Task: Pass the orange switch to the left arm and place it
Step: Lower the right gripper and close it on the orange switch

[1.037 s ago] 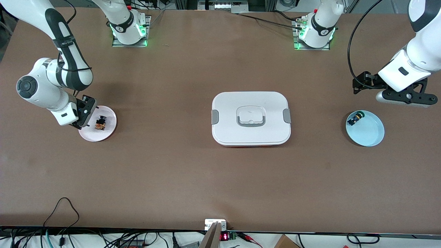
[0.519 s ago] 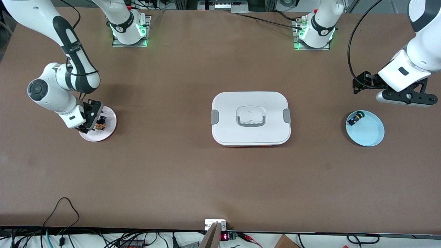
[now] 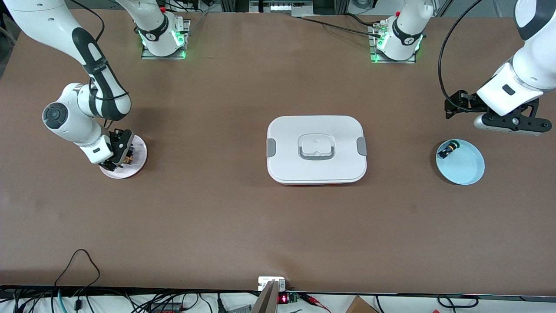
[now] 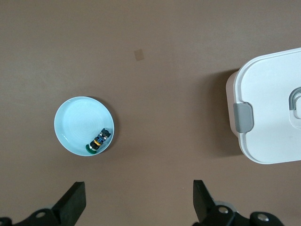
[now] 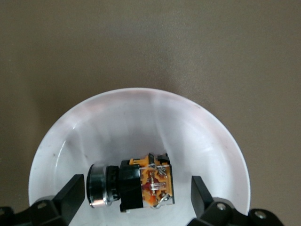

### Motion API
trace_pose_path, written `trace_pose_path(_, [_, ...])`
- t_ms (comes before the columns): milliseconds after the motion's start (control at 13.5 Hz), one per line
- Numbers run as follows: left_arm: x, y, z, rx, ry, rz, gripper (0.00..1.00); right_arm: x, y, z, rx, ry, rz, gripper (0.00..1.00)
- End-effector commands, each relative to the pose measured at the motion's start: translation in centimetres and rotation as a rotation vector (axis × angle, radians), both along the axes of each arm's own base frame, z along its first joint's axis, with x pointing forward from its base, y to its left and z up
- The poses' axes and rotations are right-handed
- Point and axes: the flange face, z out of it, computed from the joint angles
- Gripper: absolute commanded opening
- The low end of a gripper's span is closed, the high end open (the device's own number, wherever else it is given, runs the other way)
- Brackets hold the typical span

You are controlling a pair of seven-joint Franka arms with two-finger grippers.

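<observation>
Cables trail along the bench's (image 3: 217, 226) nearest edge, and the brown surface past them lies bare up to three things in a row. In the middle sits the large flat white box (image 3: 316, 149) with grey side clips and a grey-outlined recessed handle. Toward the left arm's end lies a round pale-blue plate (image 3: 464, 167) with a small black switch with blue and yellow-green parts (image 3: 447, 150) at its rim. Toward the right arm's end lies a round pink plate (image 3: 126, 170), and on it, on its side, the tiny black blocky orange switch (image 5: 141, 186).

The right end effector (image 5: 134, 193) is low over the pink plate, fingers (image 5: 70, 193) spread to either side of the orange switch, apart from it and not pinching. The left end effector (image 4: 138, 200) hangs high over the bench beside the blue plate, fingers (image 4: 75, 200) spread wide and holding nothing; that arm waits. Both arm bases stand at the bench's farthest edge.
</observation>
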Motion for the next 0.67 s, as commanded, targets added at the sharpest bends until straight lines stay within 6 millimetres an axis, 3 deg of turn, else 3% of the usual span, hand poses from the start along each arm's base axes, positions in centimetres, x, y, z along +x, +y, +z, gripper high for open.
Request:
trace_pose_path(0, [0.44,0.12,0.42,-0.014,0.003,-0.018,1.0,-0.45,-0.31,-0.44,-0.003,-0.01,0.02,1.0])
trace_pose_path(593, [0.44,0.11,0.42,-0.014,0.003,-0.018,1.0,-0.74,-0.2,-1.08,-0.006,-0.045,0.015,1.0])
